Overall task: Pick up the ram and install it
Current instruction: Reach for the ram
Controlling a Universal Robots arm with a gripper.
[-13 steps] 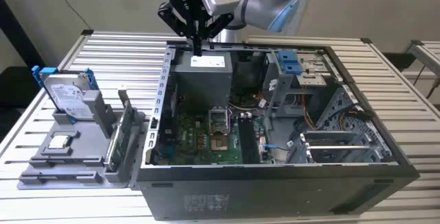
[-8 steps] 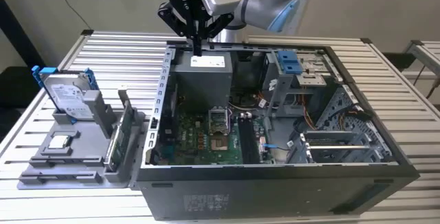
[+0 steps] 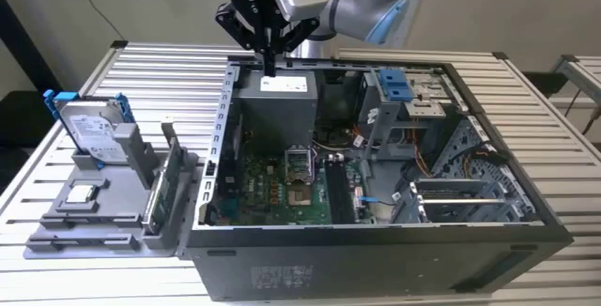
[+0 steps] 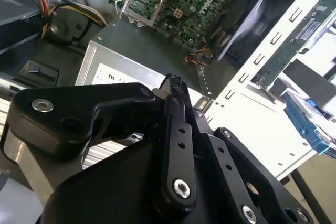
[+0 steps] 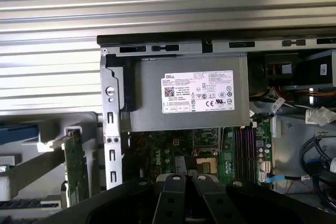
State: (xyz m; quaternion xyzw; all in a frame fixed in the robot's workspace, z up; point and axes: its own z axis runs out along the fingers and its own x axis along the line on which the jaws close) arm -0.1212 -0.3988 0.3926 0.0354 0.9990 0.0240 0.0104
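Currently, in the exterior view, the gripper hangs above the rear edge of the computer case, its fingers pressed together and holding nothing. The ram appears to stand on edge in the gray fixture outside the case, just beside the green board. In the second wrist view, the fingertips meet over the power supply inside the case. In the first wrist view, the motherboard lies inside the case, beside the power supply.
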